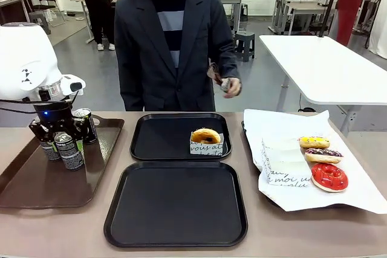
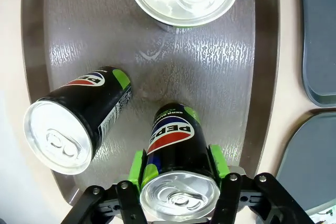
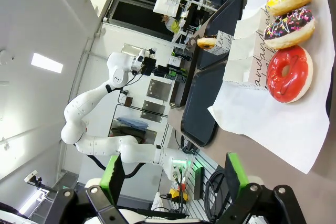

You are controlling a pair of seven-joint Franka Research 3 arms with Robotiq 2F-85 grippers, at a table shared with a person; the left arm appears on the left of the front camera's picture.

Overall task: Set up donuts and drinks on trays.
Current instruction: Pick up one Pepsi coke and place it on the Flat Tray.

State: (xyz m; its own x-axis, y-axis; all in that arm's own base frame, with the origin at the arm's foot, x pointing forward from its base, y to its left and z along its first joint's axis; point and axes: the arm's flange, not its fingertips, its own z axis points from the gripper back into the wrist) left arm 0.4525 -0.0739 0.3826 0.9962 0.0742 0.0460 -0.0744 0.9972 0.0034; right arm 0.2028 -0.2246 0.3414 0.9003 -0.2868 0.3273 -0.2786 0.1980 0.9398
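Left claw clamps a Pepsi can (green pads hide its sides); right claw gapes apart.

On the left, the Pepsi can is black with a red, white and blue logo, a green rim and a silver top. The brown tray is glossy with a streaked grain. In the middle, the near tray and far tray are plain black. On the right, the white paper carries a yellow-iced donut, a chocolate-topped donut, both sprinkled, and a red donut.
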